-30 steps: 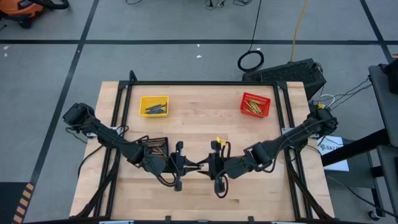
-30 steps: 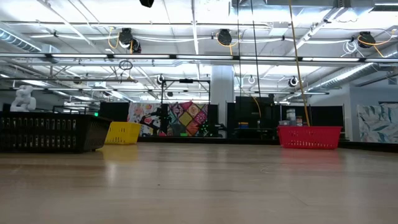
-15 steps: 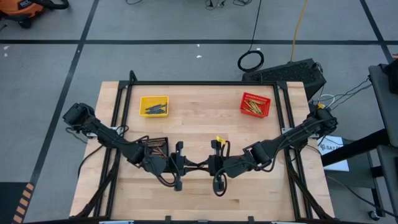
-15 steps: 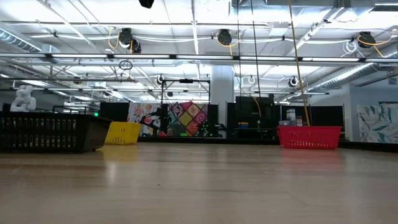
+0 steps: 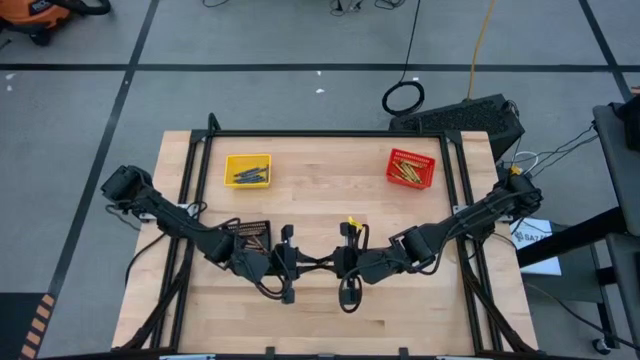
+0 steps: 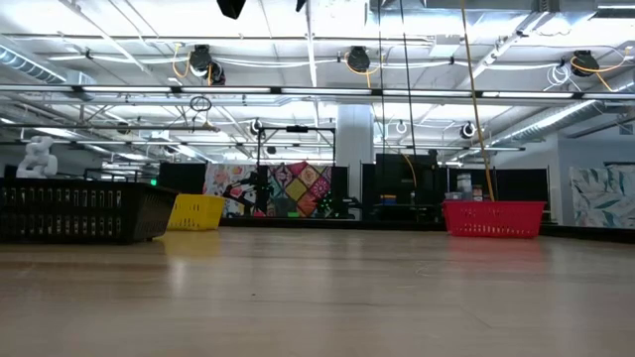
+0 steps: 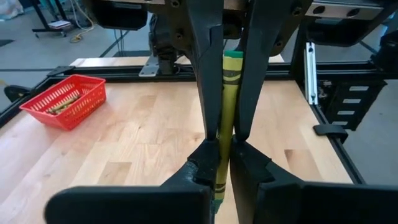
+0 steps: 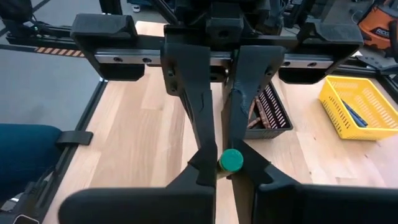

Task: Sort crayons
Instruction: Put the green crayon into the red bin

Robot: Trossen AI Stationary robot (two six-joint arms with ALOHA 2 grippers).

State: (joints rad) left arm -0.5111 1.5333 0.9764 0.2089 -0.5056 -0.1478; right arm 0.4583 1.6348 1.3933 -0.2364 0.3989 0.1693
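Near the table's (image 5: pixel 330 195) front edge, at mid-width, our right gripper (image 8: pixel 224 167) has just clamped onto the yellow-green crayon (image 7: pixel 225 112) that our left gripper (image 7: pixel 219 163) still pinches, so this looks like a handover toward the red basket (image 5: pixel 412 169).

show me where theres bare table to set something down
Free: the wide stretch between the yellow basket and the red basket, and the near edge below both arms. Crowded: the middle, where the left gripper and right gripper meet on a green crayon beside the black basket.
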